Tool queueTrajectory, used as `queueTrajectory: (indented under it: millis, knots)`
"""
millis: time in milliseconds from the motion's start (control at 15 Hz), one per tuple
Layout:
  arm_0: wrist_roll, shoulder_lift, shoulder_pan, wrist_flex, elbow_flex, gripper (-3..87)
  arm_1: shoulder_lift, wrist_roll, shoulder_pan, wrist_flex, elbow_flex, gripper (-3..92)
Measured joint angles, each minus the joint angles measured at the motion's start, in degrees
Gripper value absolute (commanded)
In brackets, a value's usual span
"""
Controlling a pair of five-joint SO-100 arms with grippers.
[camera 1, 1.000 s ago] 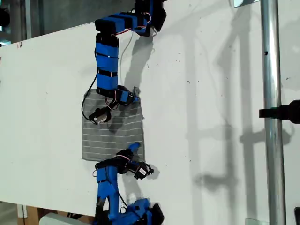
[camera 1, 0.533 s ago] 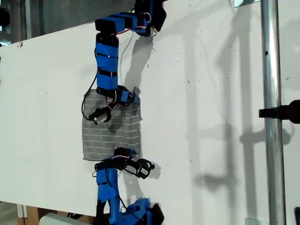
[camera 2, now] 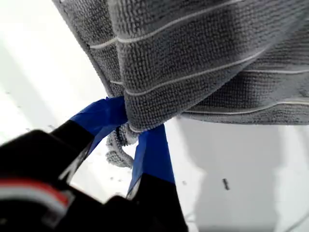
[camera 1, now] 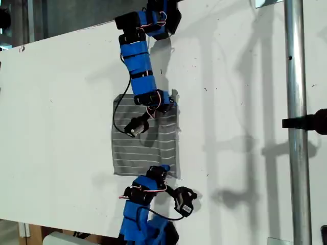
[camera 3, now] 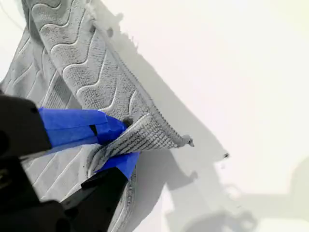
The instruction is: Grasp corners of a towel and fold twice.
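Towel [camera 1: 145, 140]: spread out over the white table [camera 1: 56, 102] with its right edge lifted, mid-scene in the exterior view; it has shifted toward that view's right since a second ago.
My first gripper [camera 2: 133, 137]: blue-taped jaws clamped on a bunched towel corner [camera 2: 140, 118].
My second gripper [camera 3: 118, 145]: pinching another corner [camera 3: 154, 135], lifted off the table.
Arm identity: probably undecidable; the wrist views do not settle which exterior arm is which.
Task meaning: both corners held and dragged together; first fold not yet made.

Table [camera 1: 61, 102] is bare all around the towel [camera 1: 145, 148], loads of room both sides. Only obstacle is that metal pole [camera 1: 296, 127] on the exterior view's right, well apart.
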Motion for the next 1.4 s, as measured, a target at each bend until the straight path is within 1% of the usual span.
queueTrajectory:
  millis: [67,133,200,333,400,533,733,800,933,1000,1067,1200,1267,1400]
  knots:
    - [-5.01,0.7,5.1,0.0,0.0,-2.9,1.14,3.43,-3.78,2.11,-3.34,-0.3]
    - [-8.44,1.67,8.44,0.0,0.0,-2.9,3.6,6.24,-5.89,2.55,-4.39,-0.3]
    - [-10.02,3.25,9.67,0.0,0.35,-2.9,6.33,7.47,-6.42,2.29,-3.96,-0.3]
    - [-9.49,7.47,8.7,0.0,4.13,-2.9,7.82,7.91,-3.43,0.44,-0.18,-0.3]
    - [-5.71,9.84,4.75,-0.44,7.03,-2.9,7.82,6.59,0.0,-2.02,2.37,-0.3]
    - [6.33,13.54,-7.29,-1.76,11.07,-2.9,7.73,1.85,9.05,-6.86,5.89,-0.3]
    - [26.37,14.06,-29.0,-0.09,8.79,-2.9,8.44,-10.02,25.4,-9.67,6.24,-0.3]
    - [32.34,13.45,-34.45,0.97,5.27,-2.9,9.93,-14.33,30.5,-10.2,6.06,-0.3]
    - [40.25,12.57,-42.1,2.81,-1.58,-2.9,12.92,-22.5,37.88,-10.11,2.72,-0.3]
    - [42.54,12.48,-44.03,3.87,-4.57,-2.8,15.03,-25.22,39.55,-9.49,0.88,-0.3]
    - [43.33,12.48,-44.65,4.66,-5.89,-2.8,17.93,-26.81,40.17,-9.05,0.44,-0.3]
    - [42.36,12.48,-44.65,4.39,-4.66,-2.6,20.13,-26.98,39.55,-8.53,1.49,-0.3]
    - [41.13,12.48,-44.03,2.46,-1.14,-2.3,19.78,-26.28,38.41,-9.32,3.87,-0.3]
    - [38.06,12.13,-42.89,-4.83,7.38,-2.1,16.35,-24.17,36.83,-12.83,9.14,-0.3]
